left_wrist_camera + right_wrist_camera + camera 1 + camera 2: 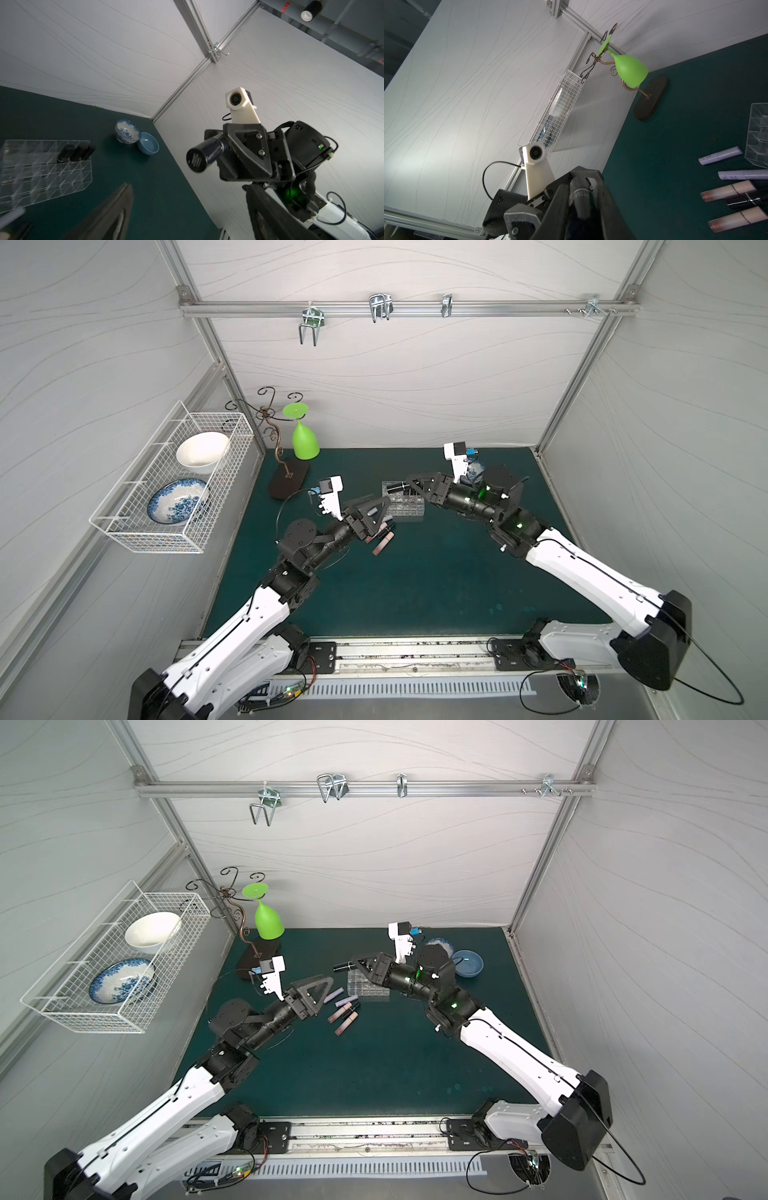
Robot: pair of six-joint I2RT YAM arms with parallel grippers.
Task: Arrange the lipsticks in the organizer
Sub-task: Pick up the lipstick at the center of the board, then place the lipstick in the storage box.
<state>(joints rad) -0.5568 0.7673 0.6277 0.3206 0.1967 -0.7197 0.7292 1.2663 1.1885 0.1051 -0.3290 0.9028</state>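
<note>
My right gripper [409, 485] is shut on a black lipstick [343, 967], held level above the far edge of the clear organizer [368, 986]. The same lipstick [579, 199] lies between my fingers in the right wrist view. Three black lipsticks [76, 152] stand in organizer [41, 170] cells. My left gripper [328, 986] is open and holds nothing, facing the right one above the loose tubes on the mat. There lie two lilac lipsticks [720, 155], two pink ones [729, 192] and a black one [747, 200], just left of the organizer.
A blue-patterned bowl [127, 131] and a plain blue bowl [467, 963] sit behind the right arm at the back. A green glass [304, 443] hangs on a metal stand at the back left. A white wire basket [174, 489] with two bowls hangs on the left wall.
</note>
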